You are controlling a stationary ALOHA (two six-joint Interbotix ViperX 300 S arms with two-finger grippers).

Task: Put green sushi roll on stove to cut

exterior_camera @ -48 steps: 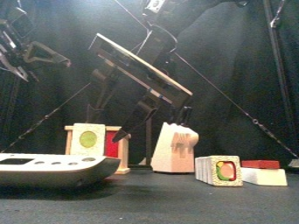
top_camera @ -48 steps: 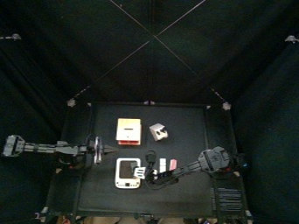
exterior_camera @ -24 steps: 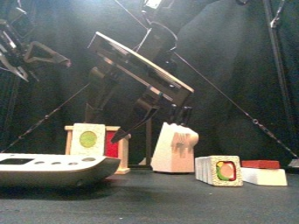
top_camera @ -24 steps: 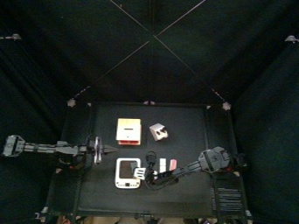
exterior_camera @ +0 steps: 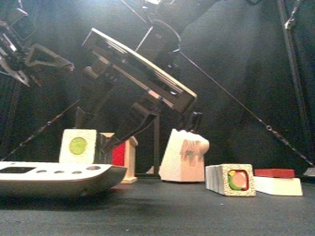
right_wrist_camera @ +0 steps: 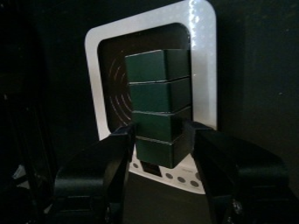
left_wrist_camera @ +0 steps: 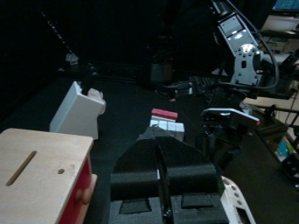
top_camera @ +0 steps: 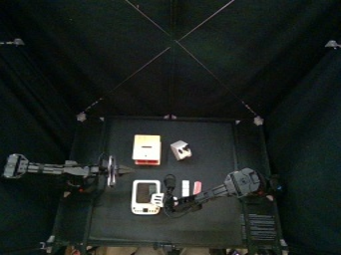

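My right gripper [right_wrist_camera: 158,147] is shut on the green sushi roll [right_wrist_camera: 156,96], a dark green segmented bar hanging lengthwise over the stove [right_wrist_camera: 204,61], above its dark panel. From the front, the roll's pale end with a green centre [exterior_camera: 77,146] hangs just above the stove [exterior_camera: 50,175] at the near left. From above, the right gripper [top_camera: 170,199] is at the stove's [top_camera: 142,196] right edge. My left gripper [left_wrist_camera: 163,171] looks shut and empty, resting left of the stove [top_camera: 115,171].
A wooden box with a yellow and red top [top_camera: 147,149] and a white block [top_camera: 180,151] stand behind the stove. Other sushi pieces [exterior_camera: 234,179] and a red-topped piece [exterior_camera: 277,182] lie to the right. Black curtains enclose the table.
In the front view the right arm has swung left and the held roll has shifted left with it, further over the stove. The left arm has not moved.
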